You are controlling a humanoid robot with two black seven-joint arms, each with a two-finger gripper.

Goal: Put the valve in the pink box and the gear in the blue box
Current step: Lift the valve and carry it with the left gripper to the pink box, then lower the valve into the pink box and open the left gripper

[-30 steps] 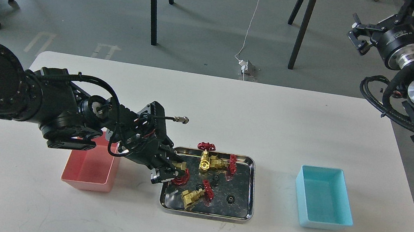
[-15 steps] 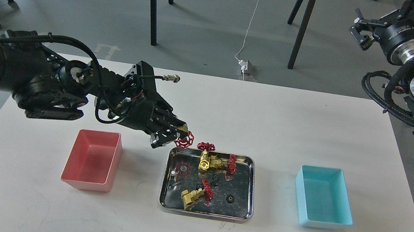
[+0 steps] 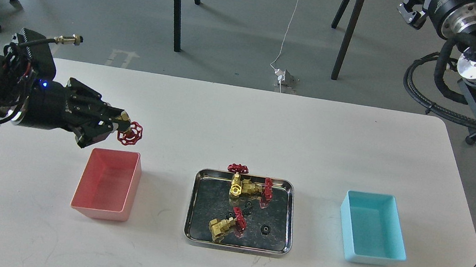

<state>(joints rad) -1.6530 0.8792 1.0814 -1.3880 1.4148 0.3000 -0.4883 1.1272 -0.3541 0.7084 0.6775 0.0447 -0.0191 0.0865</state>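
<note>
My left gripper [image 3: 115,128] is shut on a brass valve with a red handwheel [image 3: 131,133] and holds it in the air just above the far edge of the pink box [image 3: 107,183]. The pink box looks empty. More valves [image 3: 243,189] [image 3: 222,227] and tiny black gears [image 3: 266,228] [image 3: 247,207] lie in the steel tray [image 3: 289,215] at the table's middle. The blue box [image 3: 372,227] stands empty to the right of the tray. My right gripper [image 3: 410,11] is raised high at the top right, off the table, seen small and dark.
The white table [image 3: 239,124] carries only the tray and the two boxes. Chair and table legs [image 3: 177,4] and cables lie on the floor beyond its far edge.
My left gripper lifted a valve out of the tray and carried it left, to above the pink box's far edge. My right arm rose slightly.
</note>
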